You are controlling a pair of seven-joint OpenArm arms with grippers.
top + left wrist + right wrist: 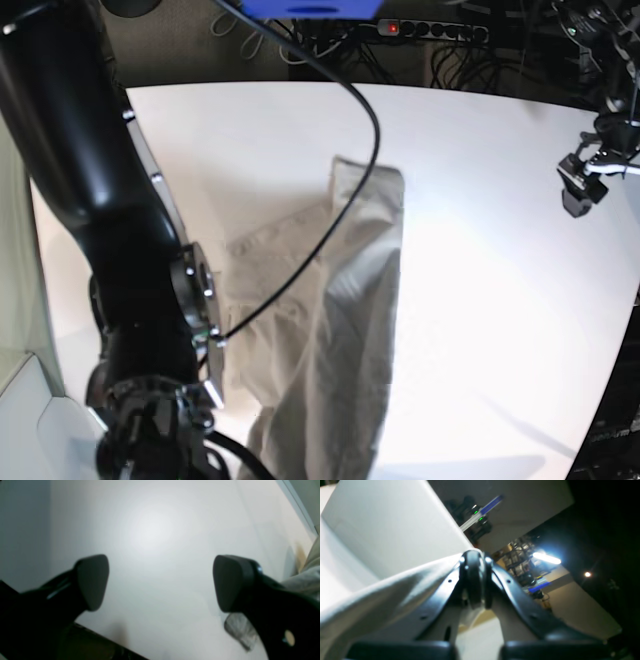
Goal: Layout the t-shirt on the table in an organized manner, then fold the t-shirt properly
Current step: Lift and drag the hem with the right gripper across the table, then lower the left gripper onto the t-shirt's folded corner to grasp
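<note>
T-shirt [330, 340] hung bunched over the table [480, 200], pinched in the closed right gripper [475, 580], while the left gripper [160, 582] stood wide apart and empty; spreading would likely require it to take an opposite edge.

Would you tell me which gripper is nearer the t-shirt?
Right. The right gripper is shut on the t-shirt, holding an edge of it up. The left gripper hangs open over the bare table, off to the shirt's side.
</note>
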